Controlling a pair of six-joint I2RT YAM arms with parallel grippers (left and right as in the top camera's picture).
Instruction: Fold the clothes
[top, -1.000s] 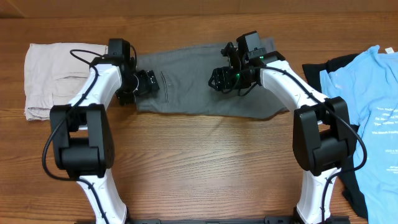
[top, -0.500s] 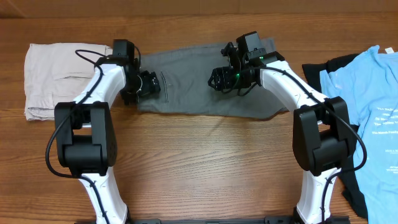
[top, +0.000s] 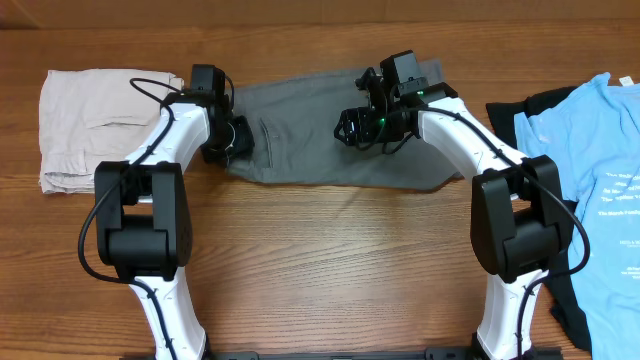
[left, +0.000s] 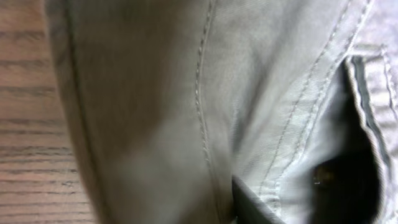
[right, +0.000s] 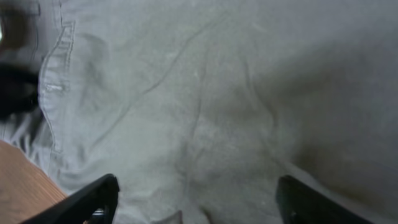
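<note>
the left hand (top: 238, 138) sits on the grey shorts (top: 320, 140) edge, can't tell if it's pinching; right hand (right: 199, 196) wide open, empty. A thin pinch could slip, bunching cloth underneath.

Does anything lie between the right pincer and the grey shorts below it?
Nothing visible does. The right pincer hangs open over the grey shorts, with only bare cloth between its fingers.
</note>
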